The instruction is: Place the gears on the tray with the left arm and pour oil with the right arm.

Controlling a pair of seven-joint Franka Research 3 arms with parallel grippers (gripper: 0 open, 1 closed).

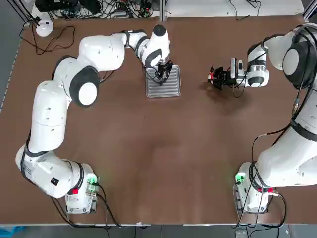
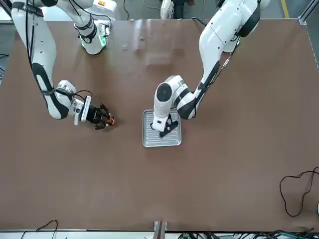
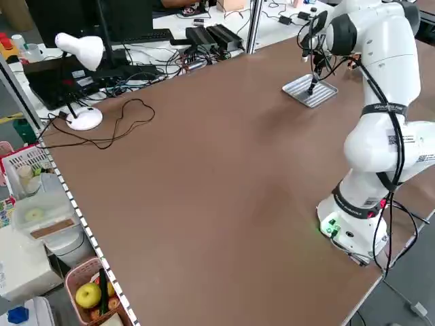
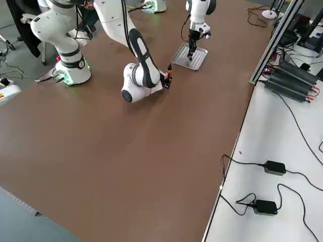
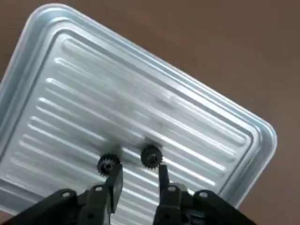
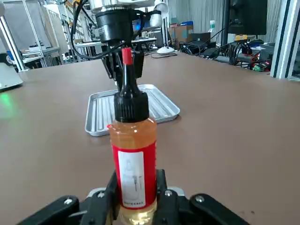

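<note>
The silver ribbed tray (image 1: 172, 89) lies at the table's far middle. Two small dark gears (image 5: 108, 164) (image 5: 151, 156) rest side by side on its grooves. My left gripper (image 5: 139, 171) hangs just over them, its fingers slightly apart with nothing between them; one gear lies by each fingertip. From above, the left gripper (image 1: 162, 75) stands over the tray's far half. To the tray's right, my right gripper (image 1: 221, 78) is shut on the oil bottle (image 6: 133, 154), which has amber liquid, a red label, a black cap and a red tip. The bottle points toward the tray (image 6: 98, 117).
A white desk lamp (image 1: 43, 27) with a looping black cable stands at the far left corner. Cables and equipment line the table's far edge. Both arm bases (image 1: 79, 191) (image 1: 252, 188) stand at the near edge, with bare brown tabletop between them.
</note>
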